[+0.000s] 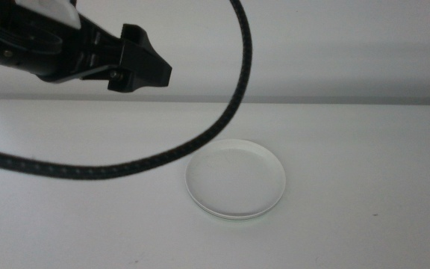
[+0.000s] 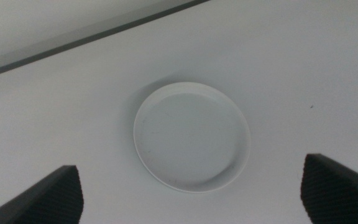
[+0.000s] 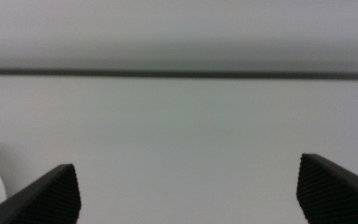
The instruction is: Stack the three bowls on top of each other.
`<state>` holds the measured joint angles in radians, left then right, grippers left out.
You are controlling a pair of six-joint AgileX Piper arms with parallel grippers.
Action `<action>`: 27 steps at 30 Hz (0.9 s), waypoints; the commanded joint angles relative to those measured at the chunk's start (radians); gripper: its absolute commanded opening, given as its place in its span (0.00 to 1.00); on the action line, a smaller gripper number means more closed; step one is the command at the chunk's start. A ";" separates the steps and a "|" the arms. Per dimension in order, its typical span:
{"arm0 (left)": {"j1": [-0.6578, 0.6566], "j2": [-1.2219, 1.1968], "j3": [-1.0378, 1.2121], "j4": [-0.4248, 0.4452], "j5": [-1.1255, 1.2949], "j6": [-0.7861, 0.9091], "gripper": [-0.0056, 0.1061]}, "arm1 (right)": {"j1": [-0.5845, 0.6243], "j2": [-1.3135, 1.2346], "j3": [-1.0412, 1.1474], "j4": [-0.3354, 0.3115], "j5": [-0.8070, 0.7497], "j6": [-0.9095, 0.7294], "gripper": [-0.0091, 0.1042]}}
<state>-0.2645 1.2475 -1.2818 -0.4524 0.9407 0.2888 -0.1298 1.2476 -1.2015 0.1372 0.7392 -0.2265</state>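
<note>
Near the middle of the white table, the bowls are sitting in one stack, white on top, a thin green rim peeking out below. Bare table is lying all around them. High above, the left gripper is hanging with jaws spread wide. The right gripper is moving off to the side, jaws wide apart too.

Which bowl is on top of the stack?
The white bowl; beneath it only thin rims show, a mint green edge lowest. Left gripper hovers above, open.
</note>
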 commanded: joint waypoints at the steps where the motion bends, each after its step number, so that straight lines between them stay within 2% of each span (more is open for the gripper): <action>1: 0.004 -0.001 0.001 -0.006 -0.011 -0.006 0.89 | -0.007 -0.043 0.007 -0.001 -0.027 -0.010 0.90; 13: 0.004 -0.001 0.001 -0.006 -0.011 -0.006 0.89 | -0.007 -0.092 0.014 0.003 -0.038 -0.006 0.90; 19: 0.006 -0.041 0.015 0.075 -0.039 -0.006 0.89 | -0.007 -0.157 0.101 0.003 -0.119 -0.006 0.90; 27: 0.006 -0.267 0.347 0.229 -0.626 -0.006 0.89 | -0.007 -0.375 0.395 -0.007 -0.277 -0.006 0.90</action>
<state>-0.2637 1.0207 -1.0083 -0.2469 0.4724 0.2888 -0.1298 0.9058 -0.8668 0.1411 0.5003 -0.2265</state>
